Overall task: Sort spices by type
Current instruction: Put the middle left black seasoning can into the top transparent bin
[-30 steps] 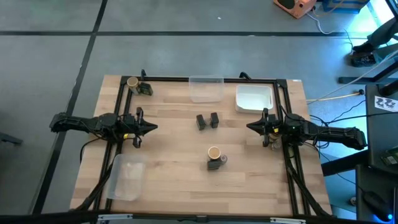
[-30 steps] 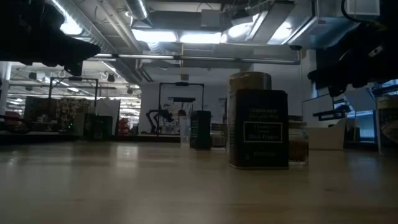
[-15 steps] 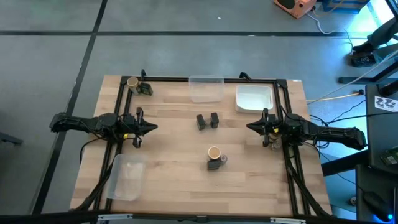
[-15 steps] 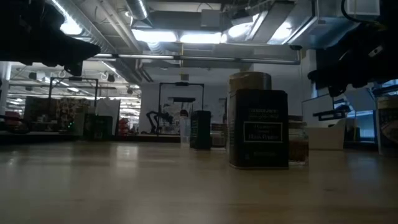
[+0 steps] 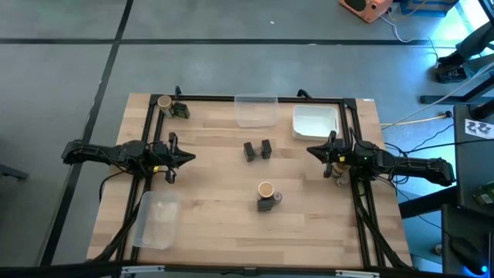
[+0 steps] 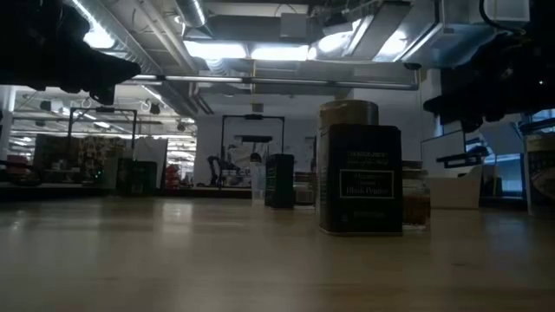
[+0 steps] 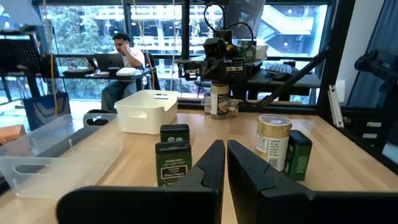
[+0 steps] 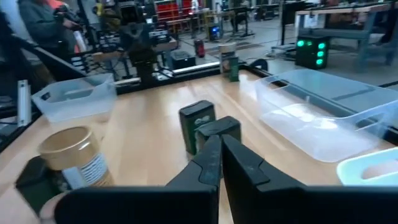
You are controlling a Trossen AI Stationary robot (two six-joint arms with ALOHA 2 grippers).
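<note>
In the high view, two dark boxy jars [image 5: 248,151] [image 5: 266,149] stand at mid-table. A tan-topped jar [image 5: 265,189], a dark jar [image 5: 266,204] and a tiny jar [image 5: 277,198] cluster nearer the near edge. Another tan-topped jar [image 5: 164,102] and dark jar [image 5: 180,110] stand at the far-left corner. More jars [image 7: 219,99] stand under the right arm. My left gripper [image 5: 191,158] hovers shut, left of the middle pair. My right gripper [image 5: 309,150] hovers shut to their right. The right wrist view shows the pair [image 8: 198,124] just beyond its fingers.
A clear tray [image 5: 255,110] sits at the far edge and a white tray [image 5: 316,122] to its right. Another clear tray [image 5: 158,220] lies near the left edge. A black frame [image 5: 208,98] borders the table. A man sits beyond the table in the left wrist view.
My right gripper has shifted slightly toward the far edge, staying shut. The jars and the left arm have kept still.
</note>
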